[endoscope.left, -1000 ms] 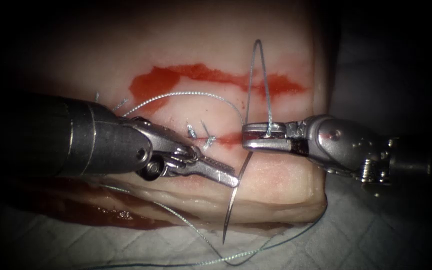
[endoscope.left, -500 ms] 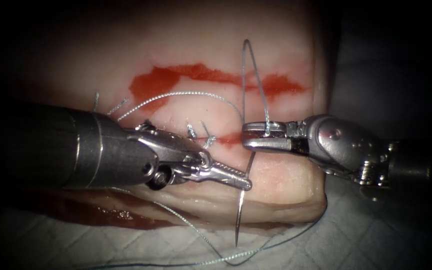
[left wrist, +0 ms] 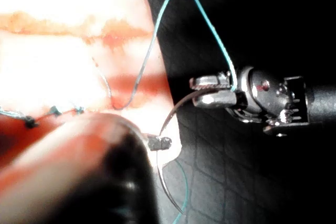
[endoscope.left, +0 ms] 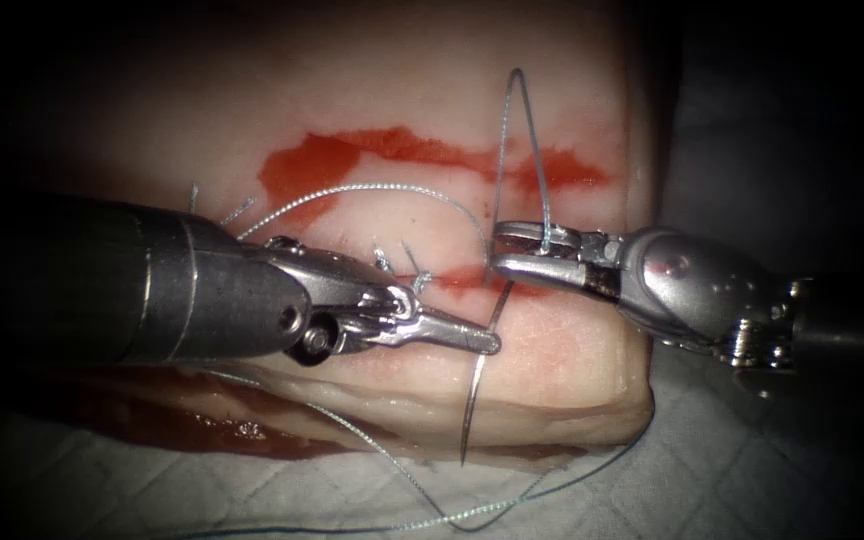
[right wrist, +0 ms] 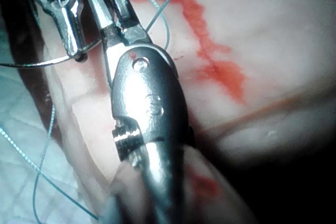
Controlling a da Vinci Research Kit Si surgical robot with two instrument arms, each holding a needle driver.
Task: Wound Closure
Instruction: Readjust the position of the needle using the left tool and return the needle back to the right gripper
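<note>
Two end effectors were seen over the tissue in the endoscope view. The left end effector was closed on the needle around the middle of its curve, a hold that was judged to keep the curve steady. The needle was held clear of the tissue: its lower end hung in front of the tissue's near edge, toward the cloth beneath, while its upper part rose toward the right end effector. Whether that upper part lay between the right jaws could not be told.

The right end effector was slightly parted, with the thread draped over its upper jaw; a tall narrow loop stood up from the jaws over the red fluid that marks the tissue. The loop was judged to be carried on the jaw rather than gripped.

From the loop the thread arched leftward across the tissue toward the left tool, and a further length trailed over the cloth below.

Left of the needle, along the cut, short cut ends stood up from stitches already placed.
</note>
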